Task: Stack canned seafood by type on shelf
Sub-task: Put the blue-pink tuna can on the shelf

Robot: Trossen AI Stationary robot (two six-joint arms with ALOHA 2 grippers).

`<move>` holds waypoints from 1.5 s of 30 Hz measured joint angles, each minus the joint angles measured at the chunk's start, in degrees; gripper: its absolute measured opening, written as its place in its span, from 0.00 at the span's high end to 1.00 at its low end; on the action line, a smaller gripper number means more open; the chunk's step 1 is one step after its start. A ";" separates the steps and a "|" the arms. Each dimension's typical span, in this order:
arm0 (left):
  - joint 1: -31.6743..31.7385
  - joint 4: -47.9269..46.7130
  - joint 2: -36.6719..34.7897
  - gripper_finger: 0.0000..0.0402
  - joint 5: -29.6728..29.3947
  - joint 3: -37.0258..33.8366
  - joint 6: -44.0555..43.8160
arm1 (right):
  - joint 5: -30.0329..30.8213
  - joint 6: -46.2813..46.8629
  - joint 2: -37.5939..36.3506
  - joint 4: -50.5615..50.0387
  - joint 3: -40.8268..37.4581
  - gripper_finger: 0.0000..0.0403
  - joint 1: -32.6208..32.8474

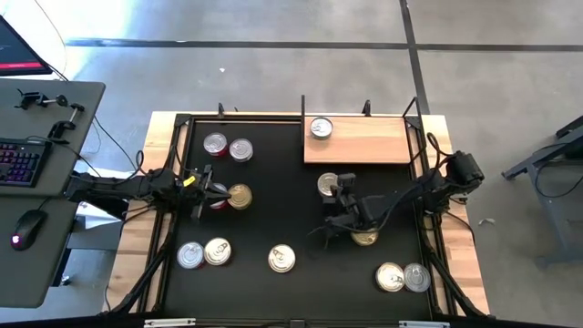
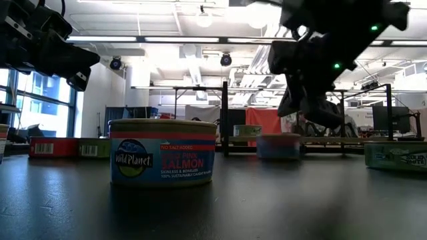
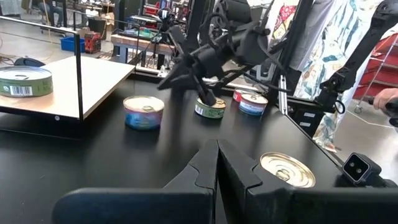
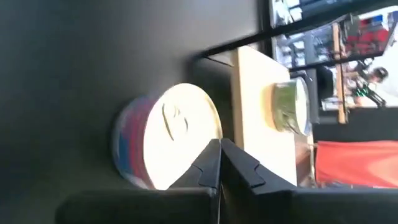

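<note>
The light-brown wooden shelf (image 1: 364, 141) lies at the table's far side with one silver-lidded tin (image 1: 321, 128) on it. Other tins sit flat on the black mat. My left gripper (image 1: 208, 189) is shut and hovers over a red-sided tin (image 1: 219, 200), next to a gold tin (image 1: 240, 196) (image 3: 286, 169). My right gripper (image 1: 340, 196) (image 4: 219, 152) is shut and raised off the mat. It points toward the shelf (image 4: 261, 118), just short of a pale-lidded tin with blue and red sides (image 1: 328, 185) (image 4: 168, 146). A green-sided tin (image 1: 364, 237) (image 3: 210, 109) sits under the right arm.
More tins lie in pairs at the far left (image 1: 228, 147), near left (image 1: 204, 253) and near right (image 1: 403, 277). A single one (image 1: 281, 259) (image 2: 162, 153) sits near the middle. Black frame posts (image 1: 303, 109) stand beside the shelf. A desk with a keyboard (image 1: 23, 162) stands left of the table.
</note>
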 joint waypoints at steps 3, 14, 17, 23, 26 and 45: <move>0.00 0.00 0.00 1.00 0.00 0.00 -0.03 | 1.39 0.06 -0.02 -0.77 1.39 1.00 -0.65; 0.00 1.74 0.00 1.00 0.04 -0.02 -7.28 | -9.90 14.86 -12.06 -12.68 0.02 0.96 -5.12; 0.00 2.12 0.00 1.00 0.02 -0.02 -7.44 | -16.48 18.08 -19.60 -10.55 -4.43 0.87 -7.16; 0.00 3.04 0.00 1.00 -0.15 -0.02 -4.65 | -29.03 18.02 -29.13 5.94 -18.76 0.55 -11.40; 0.00 2.97 0.00 1.00 -0.15 -0.02 -4.42 | -33.76 16.20 -29.18 16.60 -26.05 0.38 -13.95; -1.75 8.40 3.50 1.00 -10.34 -0.02 4.04 | -47.77 -3.42 -11.66 56.44 -33.04 0.20 -20.63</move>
